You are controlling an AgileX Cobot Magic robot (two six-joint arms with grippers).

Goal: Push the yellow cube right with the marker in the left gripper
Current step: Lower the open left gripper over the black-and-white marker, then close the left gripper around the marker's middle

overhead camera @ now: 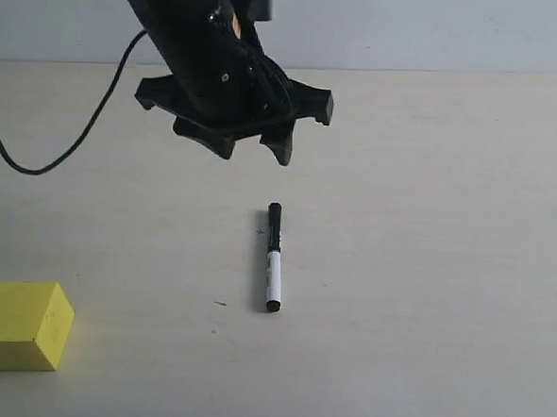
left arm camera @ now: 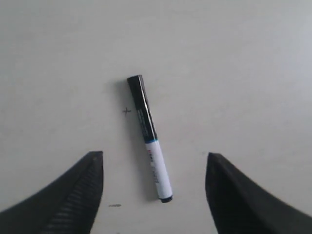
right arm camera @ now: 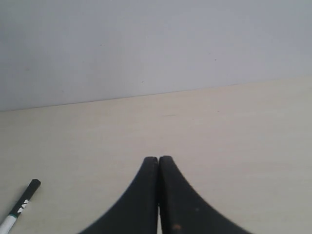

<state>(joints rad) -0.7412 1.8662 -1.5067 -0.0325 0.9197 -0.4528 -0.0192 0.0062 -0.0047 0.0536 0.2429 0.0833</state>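
The marker [overhead camera: 273,257] lies flat on the pale table, black cap toward the back, white barrel toward the front. My left gripper [overhead camera: 254,150] hangs open in the air above and behind it, holding nothing. The left wrist view looks down on the marker [left arm camera: 149,138], which lies between the spread fingers of the left gripper [left arm camera: 155,161]. The yellow cube [overhead camera: 23,325] rests at the front left, well apart from the marker and the gripper. My right gripper [right arm camera: 159,159] is shut on nothing, high over the table; the marker's cap [right arm camera: 22,202] shows at that view's edge.
A black cable [overhead camera: 65,148] loops from the left arm over the table's back left. The table's far edge [overhead camera: 438,72] meets a plain grey wall. A small dark mark [overhead camera: 220,304] sits left of the marker's white end.
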